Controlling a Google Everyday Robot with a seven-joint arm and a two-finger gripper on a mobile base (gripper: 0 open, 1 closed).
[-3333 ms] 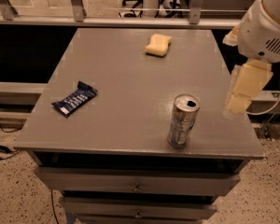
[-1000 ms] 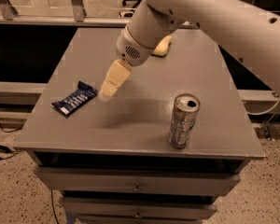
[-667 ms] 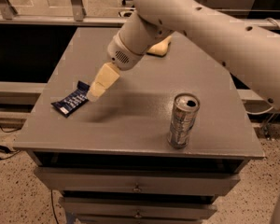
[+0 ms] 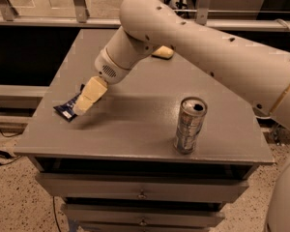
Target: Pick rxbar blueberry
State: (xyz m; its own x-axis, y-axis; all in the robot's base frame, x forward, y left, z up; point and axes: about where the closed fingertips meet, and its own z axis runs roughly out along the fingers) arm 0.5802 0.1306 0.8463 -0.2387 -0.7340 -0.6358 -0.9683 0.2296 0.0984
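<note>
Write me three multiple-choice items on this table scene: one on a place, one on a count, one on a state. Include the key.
1. The end effector is: A) over the can; B) at the rxbar blueberry; C) on the sponge.
2. Cans on the table: A) one; B) two; C) three.
3. The can is: A) tipped over; B) crushed flat; C) upright.
Key: B, its tip overlaps the blue wrapper; A, only one silver can shows; C, its top faces up.
</note>
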